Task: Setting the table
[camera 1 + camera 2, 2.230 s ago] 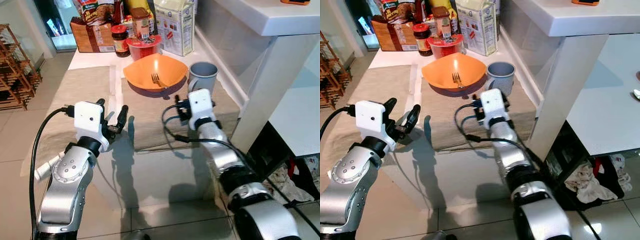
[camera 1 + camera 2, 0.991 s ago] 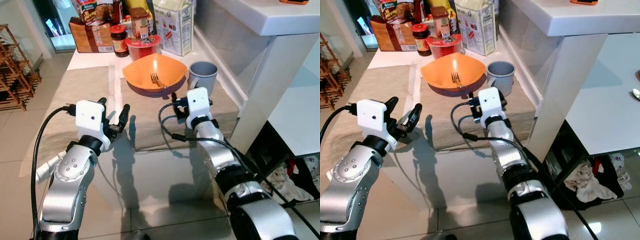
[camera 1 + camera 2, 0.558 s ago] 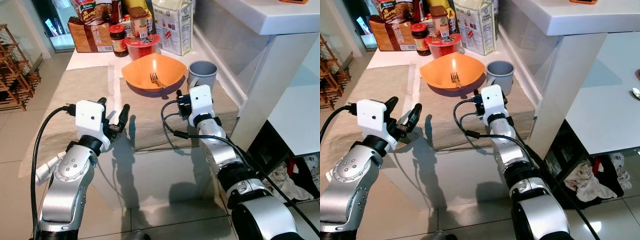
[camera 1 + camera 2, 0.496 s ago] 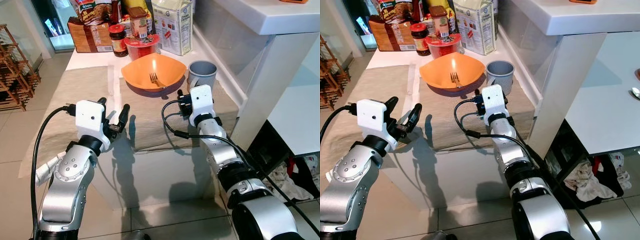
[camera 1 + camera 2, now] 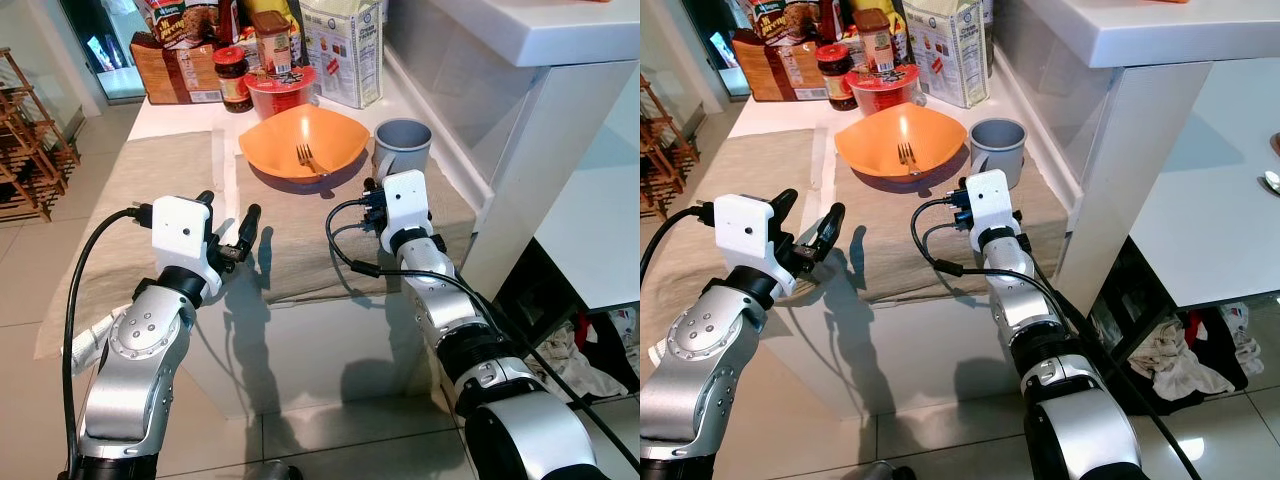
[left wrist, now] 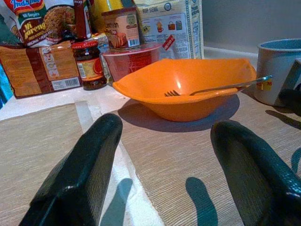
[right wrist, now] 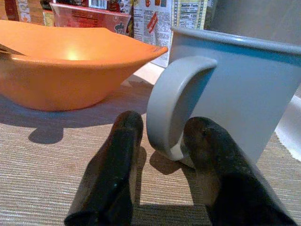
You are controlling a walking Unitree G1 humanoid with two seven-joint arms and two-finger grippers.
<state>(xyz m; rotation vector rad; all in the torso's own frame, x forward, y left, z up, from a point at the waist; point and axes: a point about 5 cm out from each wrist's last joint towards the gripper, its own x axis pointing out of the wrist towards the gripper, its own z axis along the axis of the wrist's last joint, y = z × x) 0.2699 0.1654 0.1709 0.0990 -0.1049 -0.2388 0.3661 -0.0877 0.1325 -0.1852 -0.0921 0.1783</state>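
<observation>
Right gripper [image 7: 160, 160] spread, straddling grey mug [image 5: 402, 146] handle on bench [image 5: 300, 240]; next: pinch handle; left gripper [image 5: 228, 228] spread, empty.

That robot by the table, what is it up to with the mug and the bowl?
It is setting the table. Its right gripper is open at the grey mug, one black finger on each side of the handle, not yet closed on it. The mug stands on a beige placemat beside an orange bowl with a fork in it. The left gripper is open too, held above the table's near edge with nothing in it. Groceries stand at the back.
</observation>
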